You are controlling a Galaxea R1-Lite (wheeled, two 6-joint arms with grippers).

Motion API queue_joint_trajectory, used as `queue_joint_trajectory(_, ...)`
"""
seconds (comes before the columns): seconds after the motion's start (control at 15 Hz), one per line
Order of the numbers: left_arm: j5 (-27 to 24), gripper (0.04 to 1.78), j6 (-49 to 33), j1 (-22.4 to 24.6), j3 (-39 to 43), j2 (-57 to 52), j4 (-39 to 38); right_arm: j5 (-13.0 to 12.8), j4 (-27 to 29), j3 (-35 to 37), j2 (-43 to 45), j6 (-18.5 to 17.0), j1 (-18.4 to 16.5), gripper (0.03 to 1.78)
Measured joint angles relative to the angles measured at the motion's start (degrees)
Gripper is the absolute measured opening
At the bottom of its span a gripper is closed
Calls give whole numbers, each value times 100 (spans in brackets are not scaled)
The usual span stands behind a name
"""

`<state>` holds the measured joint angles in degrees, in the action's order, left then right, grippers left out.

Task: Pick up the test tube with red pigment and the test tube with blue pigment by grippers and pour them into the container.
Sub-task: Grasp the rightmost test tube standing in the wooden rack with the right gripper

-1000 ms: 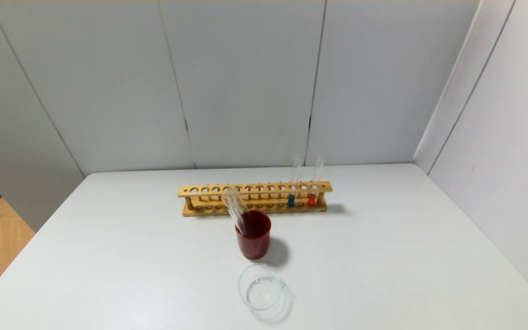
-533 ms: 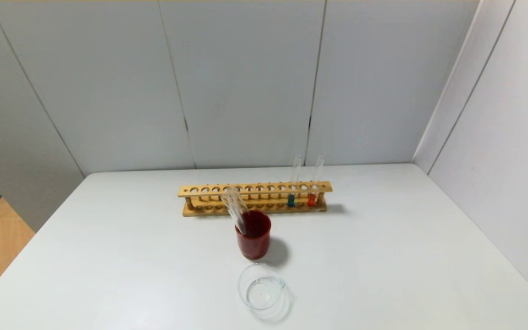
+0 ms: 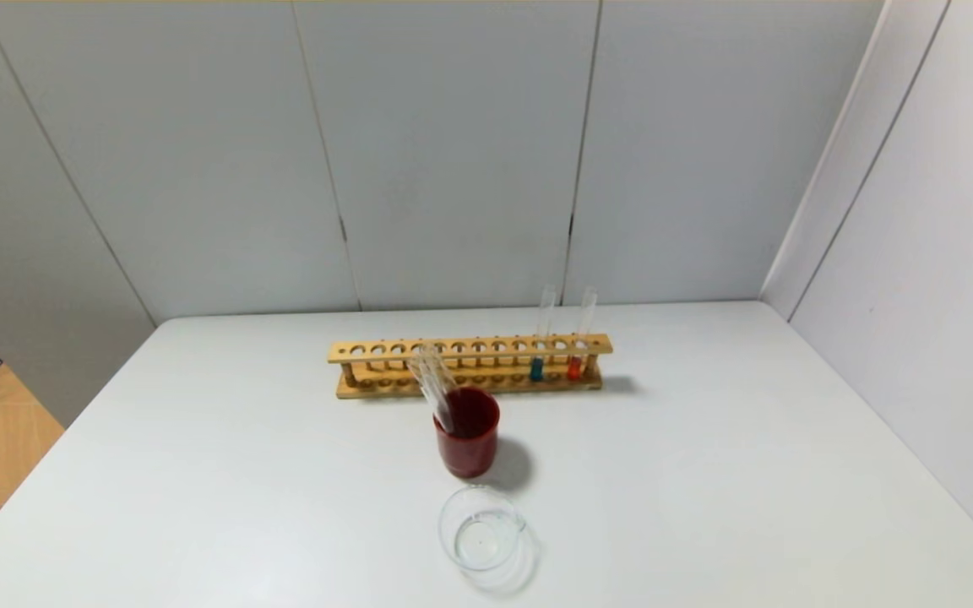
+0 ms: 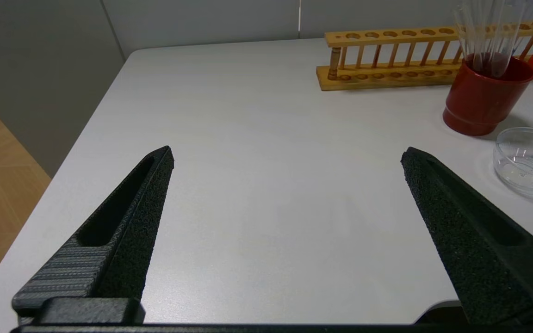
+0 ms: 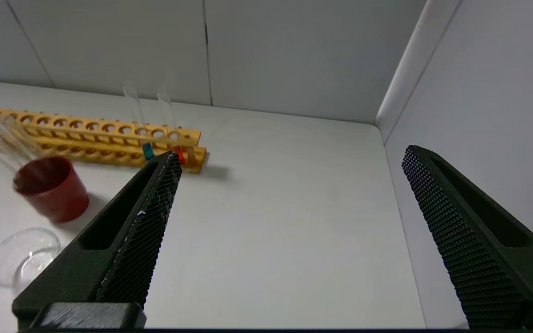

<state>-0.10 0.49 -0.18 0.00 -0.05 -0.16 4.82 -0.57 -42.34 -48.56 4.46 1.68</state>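
- The test tube with red pigment point(image 3: 578, 338) stands upright in the wooden rack point(image 3: 419, 351), long axis vertical, open mouth up, orange-red liquid in its rounded bottom; it fills the last hole at the rack's 3 o'clock end.
- The test tube with blue pigment point(image 3: 540, 338) stands equally upright two holes toward 9 o'clock, holding teal liquid.
- The rack is a long, pale wood bar with a row of round holes, lying across the white table point(image 3: 706, 473).
- At 6 o'clock of the rack sits an opaque dark red cup point(image 3: 468, 441) with empty clear tubes leaning toward 11 o'clock.
- The container point(image 3: 481, 529), low round clear glass, sits just at 6 o'clock of the cup.
- The left gripper point(image 4: 287, 159) hangs spread wide, holding nothing, above the table's left side.
- The right gripper point(image 5: 292, 157) is likewise splayed and empty, over the right side.
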Motion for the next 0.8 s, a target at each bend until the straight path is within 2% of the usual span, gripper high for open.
queue_joint_trajectory(0.2, 2, 174, -5, 0, 0, 0, 0, 56, -1106, -201, -1490, -72, 66, 174)
queue_joint_trajectory(0.47, 0, 174, -5, 0, 0, 0, 0, 364, -2803, -252, -3259, -573, 322, 174)
queue_joint_trajectory(0.6, 0, 174, -2, 0, 0, 0, 0, 430, -3576, -210, -4022, -702, 586, 174)
queue_joint_trajectory(0.8, 0, 174, 0, 0, 0, 0, 0, 468, -4628, -16, -4951, -711, 978, 174)
